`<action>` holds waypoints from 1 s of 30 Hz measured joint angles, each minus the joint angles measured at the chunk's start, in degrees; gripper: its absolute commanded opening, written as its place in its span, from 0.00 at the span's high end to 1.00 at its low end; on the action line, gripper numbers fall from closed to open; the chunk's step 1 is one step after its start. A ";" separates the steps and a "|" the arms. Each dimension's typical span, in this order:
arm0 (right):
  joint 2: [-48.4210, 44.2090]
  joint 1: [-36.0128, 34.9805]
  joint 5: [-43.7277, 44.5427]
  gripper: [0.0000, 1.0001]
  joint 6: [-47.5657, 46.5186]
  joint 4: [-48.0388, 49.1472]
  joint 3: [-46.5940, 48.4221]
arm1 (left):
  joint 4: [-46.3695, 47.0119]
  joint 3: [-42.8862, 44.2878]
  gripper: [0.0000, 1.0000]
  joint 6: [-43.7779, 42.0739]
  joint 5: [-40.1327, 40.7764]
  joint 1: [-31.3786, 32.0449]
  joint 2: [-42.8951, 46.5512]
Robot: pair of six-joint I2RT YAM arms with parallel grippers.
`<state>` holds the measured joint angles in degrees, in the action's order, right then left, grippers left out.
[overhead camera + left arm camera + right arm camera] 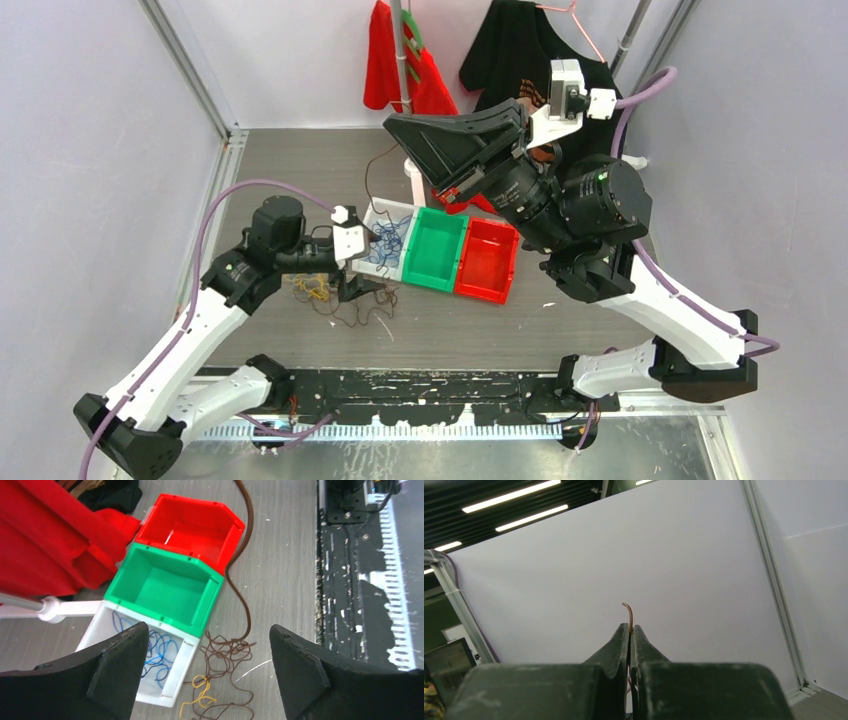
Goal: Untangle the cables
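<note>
I see my left gripper (208, 629) well above the desk (280, 580); its two fingers (120, 675) are far apart and nothing is between them. One finger is over the white bin (172, 690); the other is over bare desk on the far side of the loose wires.

Three bins sit in a row and touch side by side: the white bin, then the green bin (212, 597), then the red bin (231, 542). The blue cables (161, 650) lie curled up inside the white bin. A red cloth (45, 540) hangs just beside the bins.

The brown cables (226, 649) lie in a messy heap on the desk, just beside the corner of the white bin; a yellow cable (202, 692) lies there too, mixed in with the brown loops.

My right gripper (630, 627) is high up in the air, above the bins; its fingers are pressed tight together on one brown cable (628, 611), and a little bent end pokes out above the tips. In the left wrist view that cable goes up from the brown heap, past the ends of the green and red bins.
</note>
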<state>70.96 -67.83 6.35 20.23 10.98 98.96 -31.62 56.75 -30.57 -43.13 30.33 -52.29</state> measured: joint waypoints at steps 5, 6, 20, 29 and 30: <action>0.72 0.00 -0.83 0.99 0.83 1.07 0.26 | 2.03 0.00 0.54 4.00 -0.52 1.44 -0.33; 0.85 0.00 -0.96 0.99 0.92 1.05 0.26 | 2.25 0.00 0.62 4.66 -0.46 1.51 -0.13; -0.28 0.00 -1.14 0.99 0.94 4.85 -6.47 | 4.81 0.04 1.00 13.94 3.67 1.55 3.43; -8.70 0.00 0.48 0.59 0.13 5.77 -17.86 | 5.27 5.25 1.00 14.75 11.39 1.55 4.50; -9.99 0.00 0.90 0.46 -0.31 5.86 -19.26 | 5.29 6.01 1.00 14.36 12.55 1.55 4.72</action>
<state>60.97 -67.83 7.25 19.92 16.84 79.70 -26.33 62.76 -16.21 -30.59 31.88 -47.57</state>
